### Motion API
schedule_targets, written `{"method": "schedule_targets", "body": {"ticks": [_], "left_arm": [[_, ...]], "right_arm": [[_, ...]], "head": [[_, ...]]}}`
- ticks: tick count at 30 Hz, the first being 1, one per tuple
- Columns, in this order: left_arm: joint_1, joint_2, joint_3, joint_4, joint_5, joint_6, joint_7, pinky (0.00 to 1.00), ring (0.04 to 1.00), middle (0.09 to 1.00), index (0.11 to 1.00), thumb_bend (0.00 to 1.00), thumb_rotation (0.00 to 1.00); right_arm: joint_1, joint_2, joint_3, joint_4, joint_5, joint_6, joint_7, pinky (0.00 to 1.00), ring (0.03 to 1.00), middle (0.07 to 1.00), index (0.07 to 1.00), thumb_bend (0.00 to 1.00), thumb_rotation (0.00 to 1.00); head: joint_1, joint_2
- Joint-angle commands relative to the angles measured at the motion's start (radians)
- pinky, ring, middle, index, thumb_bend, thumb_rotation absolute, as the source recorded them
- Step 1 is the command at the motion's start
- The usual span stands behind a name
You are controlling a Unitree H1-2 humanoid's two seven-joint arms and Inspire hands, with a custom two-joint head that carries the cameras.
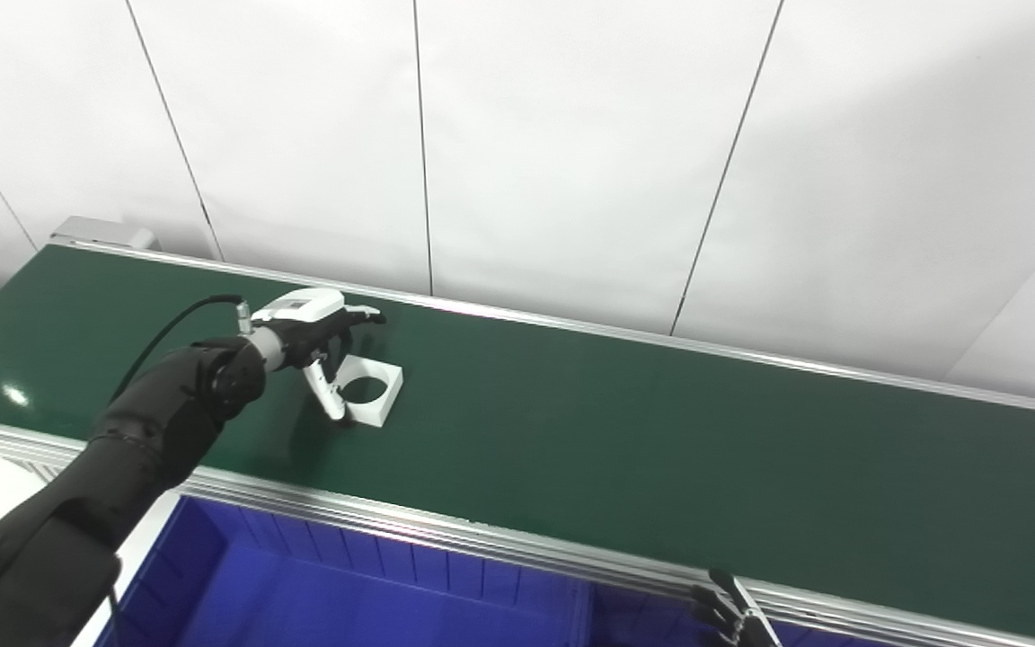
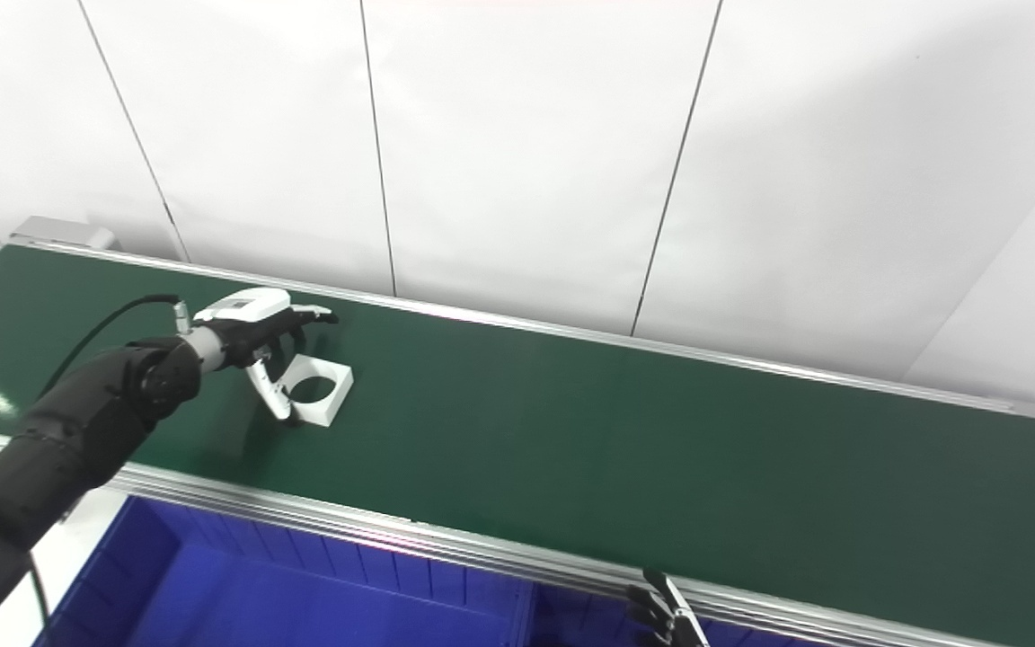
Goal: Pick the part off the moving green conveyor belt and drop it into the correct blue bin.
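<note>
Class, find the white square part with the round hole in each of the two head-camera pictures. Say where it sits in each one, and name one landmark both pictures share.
Left eye view: the white part lies on the green belt, left of centre, at the left hand.
Right eye view: the same part sits further left in the picture.
Shared landmark: the belt's near silver rail, with the blue bin below it.

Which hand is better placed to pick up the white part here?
Left. The left hand is already over the white part, thumb at its near edge. The right hand sits low by the belt's near rail.
</note>
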Motion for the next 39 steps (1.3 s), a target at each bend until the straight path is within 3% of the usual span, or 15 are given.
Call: {"method": "schedule_targets", "body": {"ticks": [1,7,11,12,15,20,23,27,29,33,39], "left_arm": [[-0.007,-0.014,-0.011,0.035,-0.012,-0.048,0.04,0.7,0.797,0.869,0.842,0.69,0.0],[-0.021,-0.062,-0.039,0.115,-0.024,-0.118,0.111,0.57,0.623,0.698,0.713,0.48,0.0],[-0.021,-0.083,-0.044,0.14,-0.044,-0.151,0.144,0.54,0.58,0.635,0.67,0.47,0.0],[-0.021,-0.088,-0.048,0.146,-0.045,-0.157,0.152,0.51,0.559,0.534,0.587,0.49,0.0],[-0.023,-0.094,-0.056,0.152,-0.058,-0.159,0.14,0.44,0.493,0.452,0.541,0.51,0.0],[-0.033,-0.089,-0.074,0.165,-0.073,-0.166,0.097,0.46,0.501,0.479,0.505,0.51,0.0],[-0.026,-0.066,-0.074,0.12,-0.091,-0.168,0.07,0.47,0.505,0.492,0.494,0.52,0.0],[0.01,-0.037,-0.008,0.028,-0.17,-0.239,0.093,0.5,0.511,0.505,0.484,0.51,0.0],[0.039,-0.021,0.042,-0.052,-0.227,-0.268,0.089,0.48,0.453,0.507,0.494,0.5,0.0],[0.107,0.011,0.146,-0.253,-0.327,-0.28,0.066,0.46,0.435,0.486,0.518,0.5,0.0],[0.163,0.033,0.24,-0.383,-0.465,-0.303,0.02,0.42,0.425,0.484,0.533,0.5,0.0]], "right_arm": [[0.004,-0.001,-0.005,-0.038,0.015,-0.058,0.007,0.75,0.822,0.847,0.93,0.82,0.25],[0.016,0.007,-0.006,-0.055,0.013,-0.059,-0.002,0.74,0.814,0.843,0.93,0.82,0.25],[0.021,0.012,-0.007,-0.061,0.013,-0.058,-0.004,0.74,0.815,0.844,0.931,0.82,0.24],[0.022,0.014,-0.007,-0.062,0.012,-0.058,-0.006,0.74,0.813,0.842,0.929,0.82,0.25],[0.023,0.019,-0.009,-0.063,0.011,-0.058,-0.007,0.74,0.812,0.842,0.928,0.82,0.25],[0.02,0.023,-0.011,-0.06,-0.005,-0.059,-0.016,0.74,0.814,0.844,0.93,0.82,0.25],[0.019,0.025,-0.01,-0.062,-0.01,-0.058,-0.017,0.75,0.815,0.845,0.928,0.82,0.26],[0.022,0.032,-0.009,-0.068,-0.003,-0.059,-0.015,0.74,0.81,0.84,0.921,0.83,0.26],[0.024,0.035,-0.01,-0.073,-0.003,-0.059,-0.012,0.74,0.811,0.84,0.919,0.83,0.27],[0.028,0.044,-0.01,-0.087,-0.026,-0.059,-0.02,0.74,0.808,0.838,0.915,0.83,0.27],[0.025,0.057,-0.007,-0.093,-0.061,-0.059,-0.032,0.72,0.796,0.831,0.91,0.83,0.28]], "head": [[0.0,0.0],[-0.005,0.012],[-0.008,0.018],[-0.009,0.019],[-0.009,0.02],[-0.012,0.022],[-0.022,0.027],[-0.047,0.039],[-0.062,0.046],[-0.102,0.063],[-0.152,0.088]]}}
